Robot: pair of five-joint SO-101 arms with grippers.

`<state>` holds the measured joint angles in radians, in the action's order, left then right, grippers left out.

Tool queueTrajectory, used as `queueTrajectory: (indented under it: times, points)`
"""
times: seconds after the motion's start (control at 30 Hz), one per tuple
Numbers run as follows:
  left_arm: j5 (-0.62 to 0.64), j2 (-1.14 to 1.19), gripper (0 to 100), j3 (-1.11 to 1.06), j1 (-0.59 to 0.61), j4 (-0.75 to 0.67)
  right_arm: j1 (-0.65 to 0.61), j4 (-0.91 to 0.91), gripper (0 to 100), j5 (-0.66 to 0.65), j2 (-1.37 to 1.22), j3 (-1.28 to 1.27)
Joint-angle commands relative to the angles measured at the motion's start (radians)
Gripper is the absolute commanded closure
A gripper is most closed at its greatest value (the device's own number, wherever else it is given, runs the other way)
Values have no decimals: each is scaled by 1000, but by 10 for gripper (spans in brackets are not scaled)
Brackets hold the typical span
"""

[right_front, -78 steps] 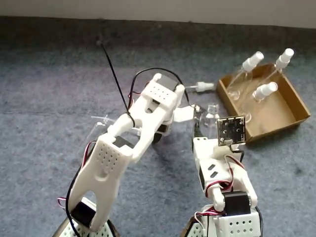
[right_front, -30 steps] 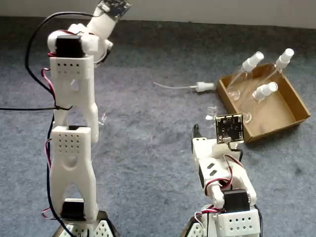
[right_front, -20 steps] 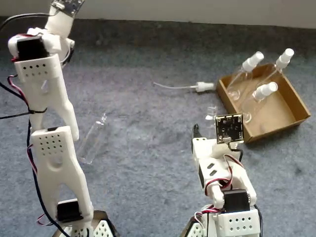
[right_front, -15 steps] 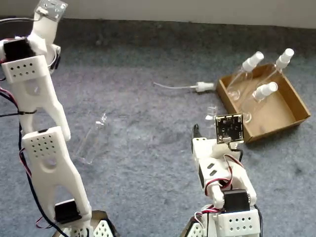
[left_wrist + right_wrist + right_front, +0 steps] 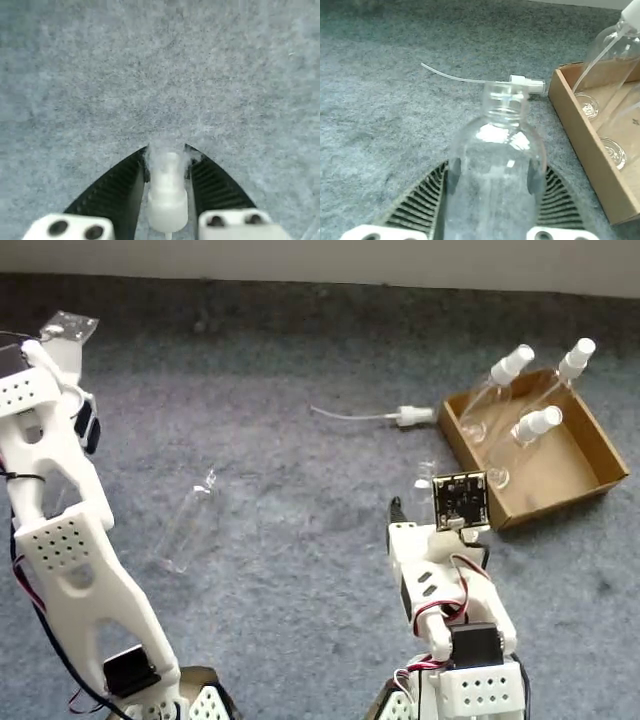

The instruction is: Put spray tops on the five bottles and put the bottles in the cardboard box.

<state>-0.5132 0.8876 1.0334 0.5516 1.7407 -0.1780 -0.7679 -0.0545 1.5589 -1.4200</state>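
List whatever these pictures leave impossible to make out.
- High view: the camera board covers the right gripper and most of its bottle, so the grip cannot be checked there.
- High view: the left arm hides the spray top in the left gripper.
- Left wrist view: the picture's edge cuts off the spray top's tube.
- Right wrist view: the edge crops the box and the boxed bottles, so they cannot be counted.

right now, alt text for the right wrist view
The right gripper clamps an uncapped clear plastic bottle. Beyond, on grey carpet, lie a white spray top with a long tube and a brown cardboard box holding more bottles.
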Motion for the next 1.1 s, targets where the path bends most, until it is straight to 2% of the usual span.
queueTrajectory:
  times: [0.0, 0.1, 0.2, 0.33, 0.47, 0.67, 0.87, 1.07]
  points:
    - [3, -10, 996, -162, 16, -133, 5, 27, 858, -3, 8, 13]
    - [2, -12, 996, -268, 22, -244, 5, 27, 858, -3, 8, 13]
    - [-14, -12, 995, -326, 24, -288, 5, 27, 858, -3, 8, 13]
    - [-106, -12, 995, -334, 24, -285, 5, 27, 858, -3, 8, 13]
    - [-109, -13, 987, -332, 27, -285, 5, 27, 858, -3, 8, 13]
    - [-110, -15, 865, -332, 38, -284, 5, 27, 858, -3, 8, 13]
    - [-110, -19, 888, -331, 39, -279, 5, 27, 858, -3, 8, 13]
    - [-110, -21, 892, -326, 31, -184, 5, 27, 858, -3, 8, 13]
